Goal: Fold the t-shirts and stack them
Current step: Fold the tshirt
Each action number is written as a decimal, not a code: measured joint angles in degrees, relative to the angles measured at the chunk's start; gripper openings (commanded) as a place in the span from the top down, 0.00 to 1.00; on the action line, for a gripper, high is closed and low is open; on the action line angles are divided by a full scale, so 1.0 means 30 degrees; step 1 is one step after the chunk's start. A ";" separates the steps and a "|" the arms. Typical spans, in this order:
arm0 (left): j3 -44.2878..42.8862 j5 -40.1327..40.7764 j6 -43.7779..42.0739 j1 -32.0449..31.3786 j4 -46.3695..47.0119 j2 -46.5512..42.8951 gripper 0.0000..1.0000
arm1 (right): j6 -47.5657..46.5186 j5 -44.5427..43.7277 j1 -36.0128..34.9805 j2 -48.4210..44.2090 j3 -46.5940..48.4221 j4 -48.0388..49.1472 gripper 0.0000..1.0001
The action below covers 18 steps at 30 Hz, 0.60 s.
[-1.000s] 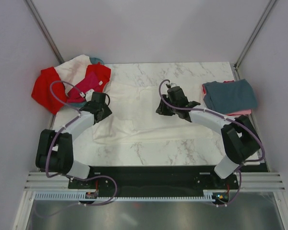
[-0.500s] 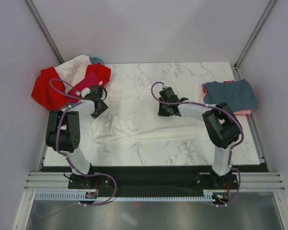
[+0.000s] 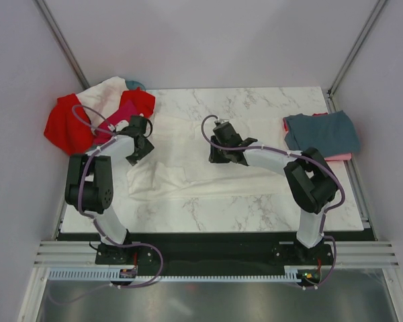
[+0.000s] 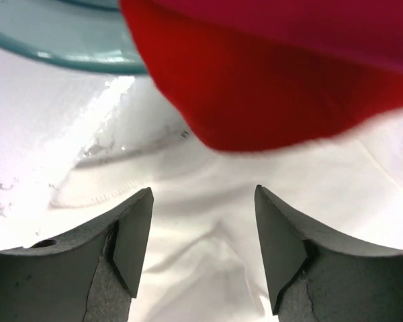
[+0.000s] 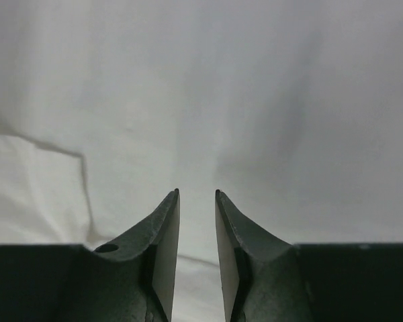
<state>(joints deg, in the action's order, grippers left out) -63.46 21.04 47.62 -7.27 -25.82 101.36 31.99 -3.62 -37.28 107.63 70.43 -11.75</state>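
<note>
A white t-shirt [image 3: 188,157] lies spread and wrinkled on the marble table. My left gripper [image 3: 138,142] hovers over its left edge, close to the pile. In the left wrist view the left gripper [image 4: 203,191] is open, with rumpled white fabric [image 4: 208,255] below the gap and a red t-shirt [image 4: 255,87] just ahead. My right gripper [image 3: 218,151] is low over the middle of the white shirt. The right gripper [image 5: 197,192] shows a narrow open gap with only smooth white cloth [image 5: 201,100] behind it. A folded slate grey-blue t-shirt [image 3: 322,133] lies on a coral pink one [image 3: 337,157] at the right.
A heap with a red t-shirt [image 3: 66,126], a magenta one [image 3: 123,113] and white cloth [image 3: 106,88] hangs over the table's far left corner. The teal basket [image 3: 136,85] sits under it, its rim [image 4: 60,57] showing ahead of the left gripper. Grey walls enclose the table.
My left gripper has moved up toward the red pile and its jaws have widened. My right gripper has slid left across the white shirt.
</note>
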 measured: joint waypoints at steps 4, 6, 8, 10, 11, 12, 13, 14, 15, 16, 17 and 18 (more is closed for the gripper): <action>0.0401 -0.0029 -0.0036 -0.0641 -0.0007 -0.1792 0.31 | 0.0357 0.1537 -0.0707 0.0051 0.0780 0.0780 0.67; 0.0889 -0.0007 -0.0015 -0.0699 -0.0015 -0.2805 0.31 | 0.0503 0.2193 -0.1049 0.0342 0.1384 0.1188 0.67; 0.1326 0.0051 0.0029 -0.0685 -0.0044 -0.3628 0.32 | 0.0721 0.2725 -0.1450 0.0874 0.2040 0.1581 0.66; 0.1632 0.0044 0.0160 -0.0656 -0.0058 -0.4095 0.33 | 0.0874 0.3162 -0.1821 0.1552 0.2608 0.1887 0.66; 0.1851 0.0029 0.0226 -0.0648 -0.0022 -0.4299 0.34 | 0.0954 0.3351 -0.1982 0.1894 0.2849 0.1960 0.66; 0.2084 -0.0029 0.0284 -0.0634 0.0007 -0.4488 0.34 | 0.1035 0.3519 -0.2127 0.2229 0.3024 0.2018 0.66; 0.2324 -0.0066 0.0335 -0.0634 0.0051 -0.4634 0.34 | 0.1107 0.3672 -0.2273 0.2565 0.3177 0.2033 0.66; 0.2521 -0.0124 0.0350 -0.0634 0.0117 -0.4736 0.35 | 0.1166 0.3781 -0.2397 0.2885 0.3351 0.2025 0.66; 0.2747 -0.0204 0.0379 -0.0634 0.0189 -0.4823 0.35 | 0.1239 0.3861 -0.2492 0.3242 0.3563 0.2025 0.66; 0.2951 -0.0255 0.0393 -0.0634 0.0233 -0.4881 0.35 | 0.1275 0.3912 -0.2579 0.3606 0.3810 0.2004 0.66; 0.3140 -0.0357 0.0401 -0.0634 0.0350 -0.4918 0.35 | 0.1326 0.3920 -0.2645 0.3956 0.4022 0.1982 0.66; 0.3293 -0.0466 0.0401 -0.0634 0.0386 -0.4918 0.36 | 0.1341 0.3920 -0.2688 0.4175 0.4138 0.1974 0.65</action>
<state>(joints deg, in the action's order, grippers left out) -53.58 19.64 48.82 -9.17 -24.67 86.61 36.01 8.14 -45.34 120.16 82.85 -5.82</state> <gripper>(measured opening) 0.652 0.343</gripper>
